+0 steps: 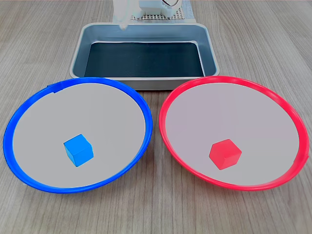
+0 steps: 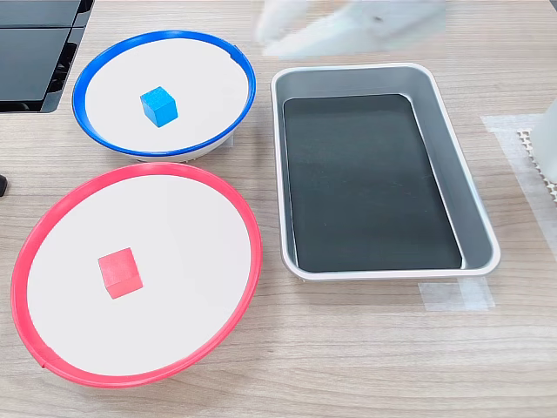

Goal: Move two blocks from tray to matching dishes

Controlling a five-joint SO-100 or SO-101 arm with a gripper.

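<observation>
table: pale wood-grain tabletop [image 1: 39,44] [image 2: 365,348], carries everything.
red dish: large round shallow plate with red rim and pale grey centre [image 1: 273,117] [image 2: 174,218]; on the first exterior view's right, nearest the camera in the second exterior view. Just beside the blue dish, rims apart.
blue dish: large round shallow plate with blue rim and pale grey centre [image 1: 112,112] [image 2: 204,83]; on the first exterior view's left.
tray: rectangular grey metal pan with rounded corners and black bottom [image 1: 78,51] [image 2: 444,113]; behind both dishes in the first exterior view, no cube in it.
arm: white, motion-blurred, above the tray's far end [image 1: 123,12] [image 2: 348,22].
gripper: blurred smear [image 2: 283,30]; can't tell whether the claw is spread or pressed together. Nothing visibly in it.
blue block: small bright blue cube [image 1: 78,150] [image 2: 158,106], flat on the blue dish's grey centre.
red block: small bright red cube [image 1: 225,154] [image 2: 118,272], flat on the red dish's grey centre.
</observation>
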